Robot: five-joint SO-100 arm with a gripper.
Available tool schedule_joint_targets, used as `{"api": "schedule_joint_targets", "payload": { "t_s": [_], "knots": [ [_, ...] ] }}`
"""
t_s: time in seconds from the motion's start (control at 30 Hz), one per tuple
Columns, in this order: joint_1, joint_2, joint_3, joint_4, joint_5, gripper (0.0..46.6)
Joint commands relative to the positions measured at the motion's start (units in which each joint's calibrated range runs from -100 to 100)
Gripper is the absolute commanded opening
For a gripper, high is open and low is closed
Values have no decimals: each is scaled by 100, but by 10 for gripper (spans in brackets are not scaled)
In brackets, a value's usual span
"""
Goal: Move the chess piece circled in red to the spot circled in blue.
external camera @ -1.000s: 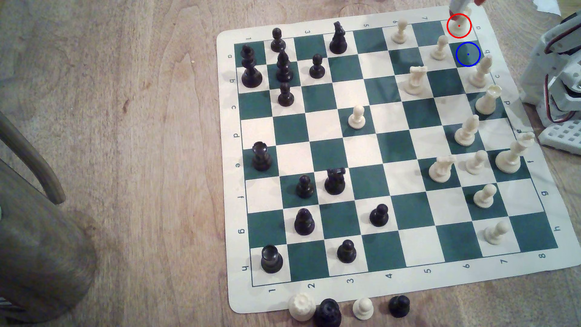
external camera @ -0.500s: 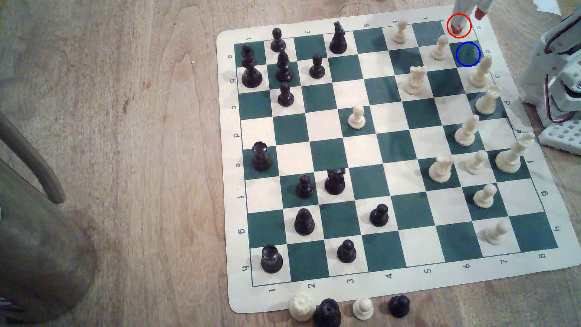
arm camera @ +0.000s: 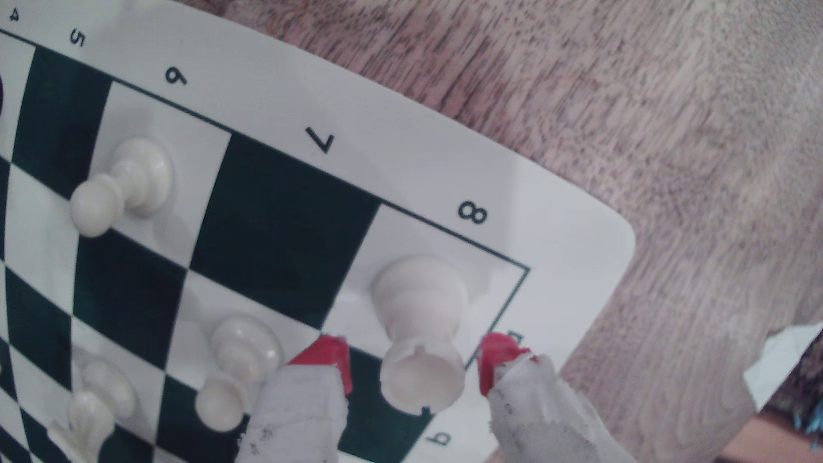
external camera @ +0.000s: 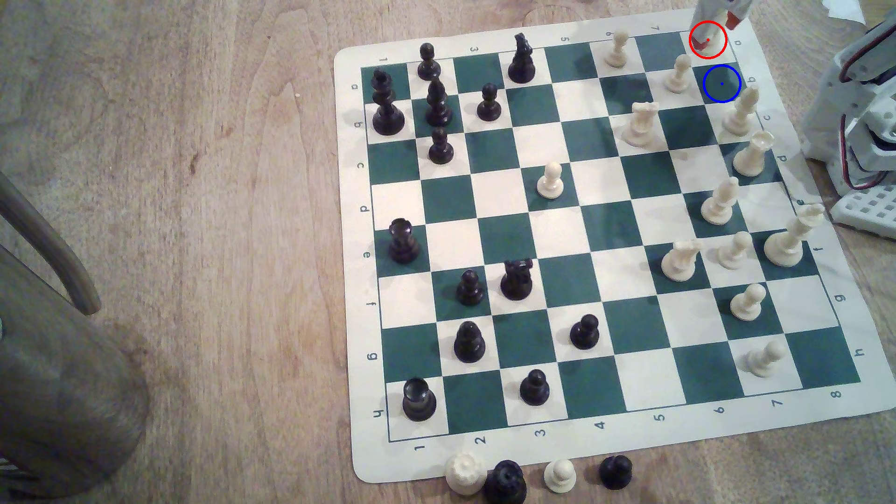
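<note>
The chess piece circled in red [arm camera: 421,320] is a cream rook with a wide notched cup top. It stands upright on the white corner square by the "8" mark. My gripper [arm camera: 412,363] is open, with one red-tipped finger [arm camera: 327,358] on each side of the rook's top and a small gap on both sides. In the exterior view the gripper [external camera: 717,32] reaches down into the red ring at the board's far right corner and covers most of the rook. The spot circled in blue [external camera: 722,83] is the empty dark green square just in front of it.
A cream pawn [external camera: 679,72] stands one square to the exterior view's left of the blue spot. A tall cream piece [external camera: 739,114] stands just in front of it. The arm's white base [external camera: 863,121] sits off the board's right edge. Captured pieces [external camera: 533,475] line the near edge.
The gripper has come down from the frame's top edge into the red ring. Its red tips now flank the rook. No piece has moved.
</note>
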Motion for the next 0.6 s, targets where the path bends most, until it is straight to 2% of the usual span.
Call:
{"api": "schedule_joint_targets", "payload": {
  "t_s": [0.0, 0.23, 0.57],
  "knots": [
    [-85, -253, -70, -92, -59, 152],
    [-265, -516, -124, 89, -186, 134],
    [-281, -482, -152, 64, -195, 128]
  ]
}}
